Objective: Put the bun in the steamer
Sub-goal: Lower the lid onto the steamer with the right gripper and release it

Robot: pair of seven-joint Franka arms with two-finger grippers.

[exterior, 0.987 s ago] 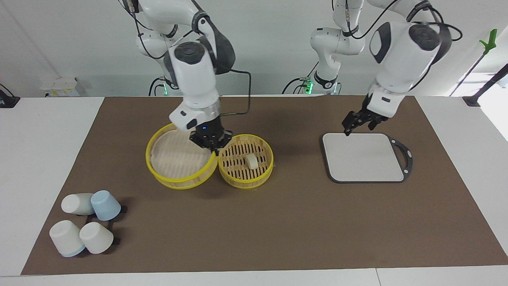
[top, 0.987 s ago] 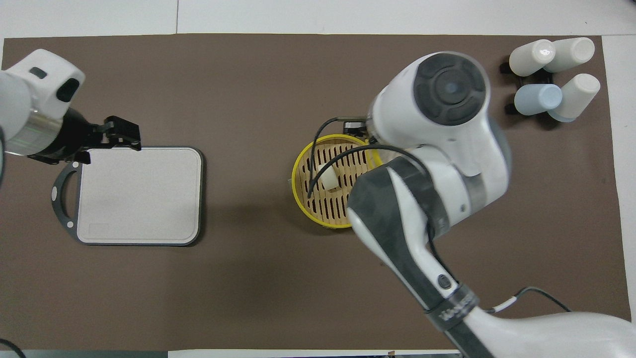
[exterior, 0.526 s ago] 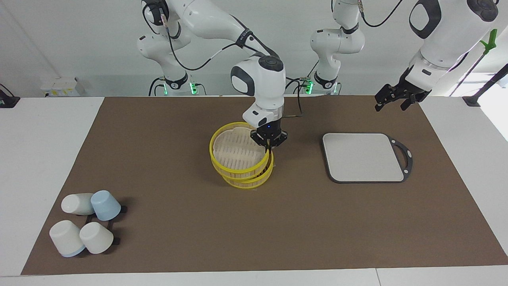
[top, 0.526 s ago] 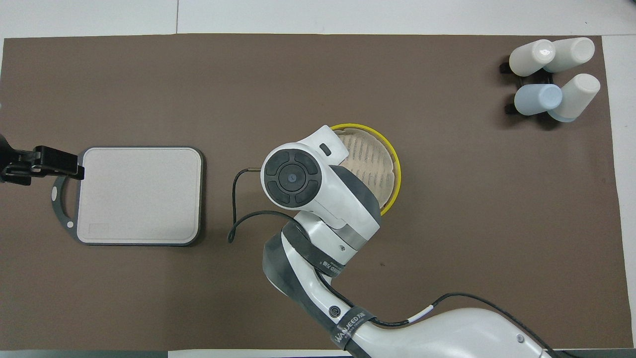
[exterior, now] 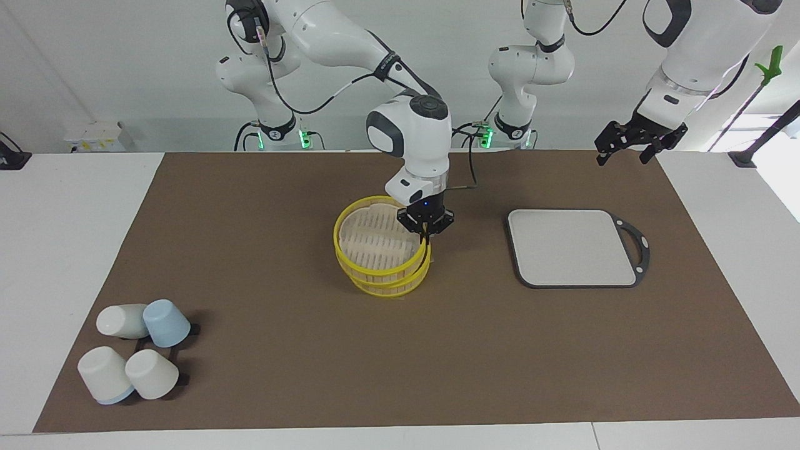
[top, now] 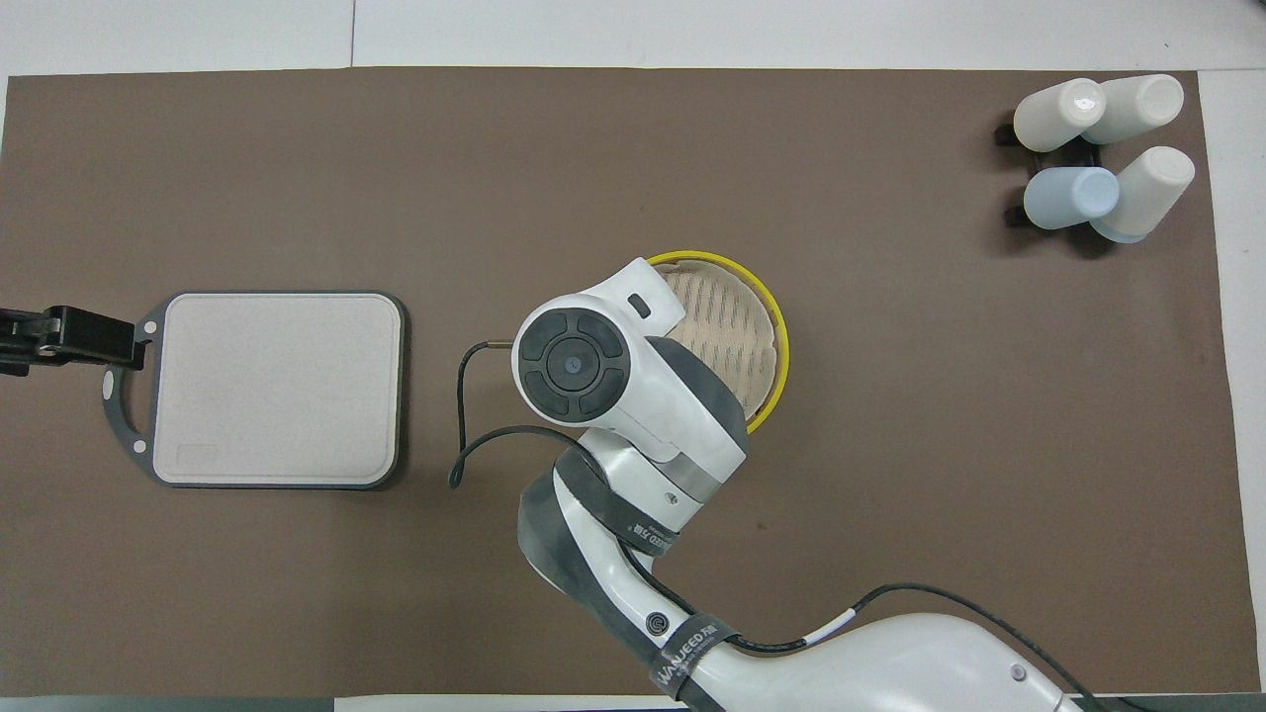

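Up at the left arm's end, the left gripper (exterior: 625,149) waits with fingers spread and empty, over the mat (exterior: 250,375) beside the grey board (exterior: 572,247). At mid-table the right gripper (exterior: 425,235) pinches the rim of the lid (exterior: 375,240), which sits tilted on the steamer (exterior: 390,286). The bun is hidden, presumably inside. It is likely soft and light, so best pinched gently across its sides. One steamer, one lid, one board. Farthest out stand four cups (exterior: 134,356): three white, one blue.
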